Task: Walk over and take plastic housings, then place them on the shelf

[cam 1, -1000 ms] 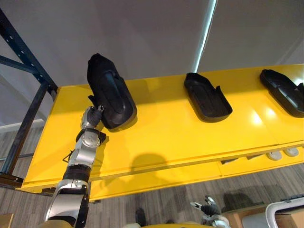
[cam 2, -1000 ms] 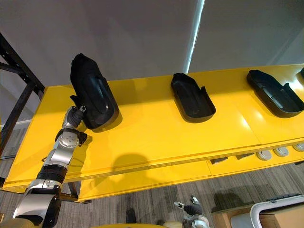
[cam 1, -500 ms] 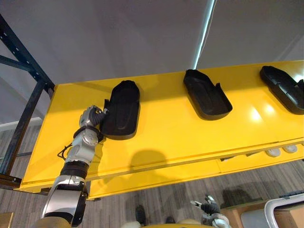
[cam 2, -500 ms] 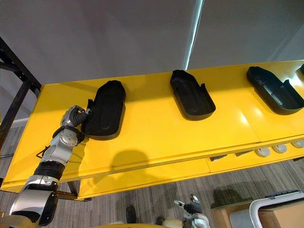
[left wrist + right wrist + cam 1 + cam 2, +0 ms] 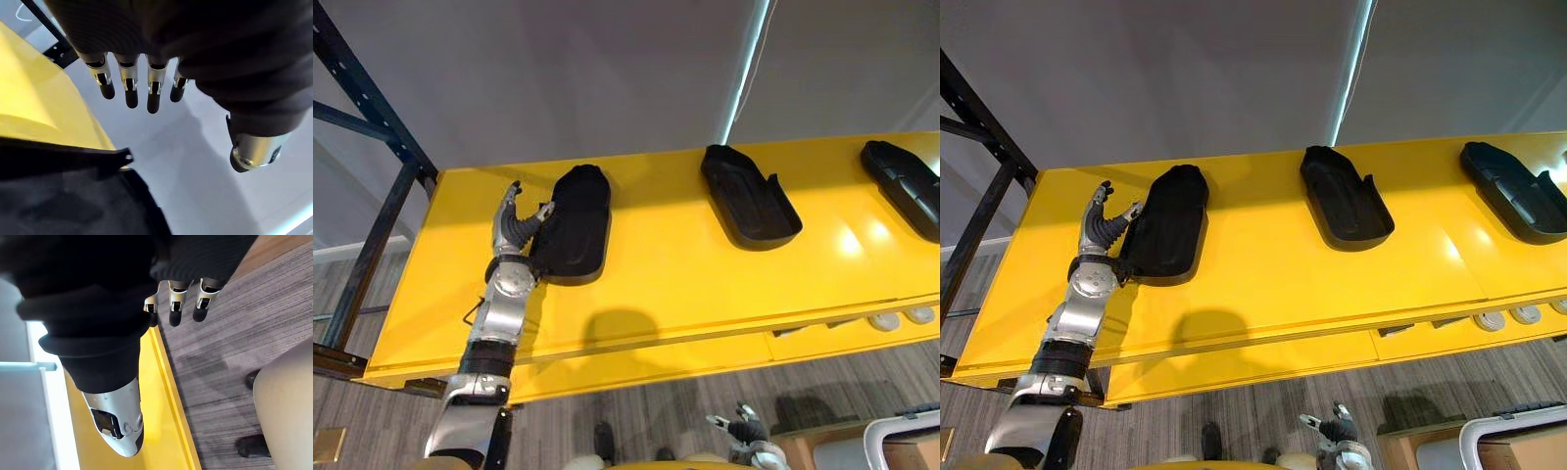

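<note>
The black moulded plastic housing [image 5: 576,227] is laid flat on the yellow metal shelf [image 5: 685,269], near the shelf's left end, with its long axis running from front edge to back. A second black housing [image 5: 750,199] and a third black housing [image 5: 905,186] are laid the same way further right, well apart from one another. This spacing is judged to let each part be reached without its neighbour being disturbed.

The left hand [image 5: 516,223] is raised just beside the first housing's left edge. Its fingers [image 5: 128,88] are straight and spread, and nothing is held in them. The thumb is turned toward the housing; whether it touches the rim cannot be confirmed. The open posture is judged appropriate, since the part's weight is carried wholly by the shelf.

The right hand [image 5: 741,429] is hung low over the grey striped floor [image 5: 646,411], fingers relaxed and empty.

Placement of this housing is judged complete. Withdrawal should be directed away from the rim, so that the part is not dragged.
</note>
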